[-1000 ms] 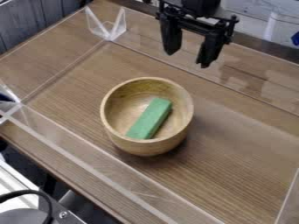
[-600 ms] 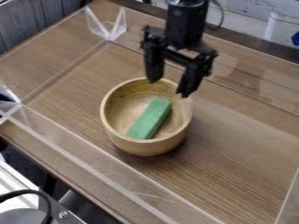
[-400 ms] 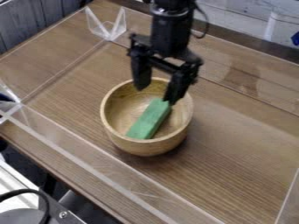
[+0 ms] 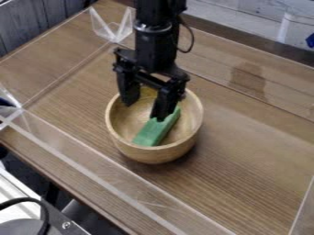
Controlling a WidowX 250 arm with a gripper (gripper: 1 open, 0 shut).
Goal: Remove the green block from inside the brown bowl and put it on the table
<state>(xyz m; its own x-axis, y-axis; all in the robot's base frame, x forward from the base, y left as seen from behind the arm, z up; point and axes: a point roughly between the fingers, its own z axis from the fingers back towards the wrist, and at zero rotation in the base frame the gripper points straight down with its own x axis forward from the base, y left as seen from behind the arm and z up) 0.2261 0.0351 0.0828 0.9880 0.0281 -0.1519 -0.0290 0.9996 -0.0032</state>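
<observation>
A light-brown wooden bowl [image 4: 123,139] sits near the middle of the wood-grain table [image 4: 252,156]. Inside it a bright green block [image 4: 156,128] lies slanted, its upper end toward the back right. My black gripper [image 4: 149,104] hangs over the bowl's back half with its two fingers spread wide, open, with nothing between them. The left finger dips toward the bowl's inside at the back left, and the right finger ends just over the block's upper end. I cannot tell whether that finger touches the block.
Clear acrylic walls [image 4: 55,170] border the table on all sides, with a clear bracket [image 4: 114,27] at the far corner. Bare tabletop lies to the right of and behind the bowl. A dark cable and metal frame [image 4: 37,216] show at the lower left outside the wall.
The gripper has travelled from the back right of the table to the left and down, ending over the bowl. Its fingers stayed spread. The block and bowl have not moved.
</observation>
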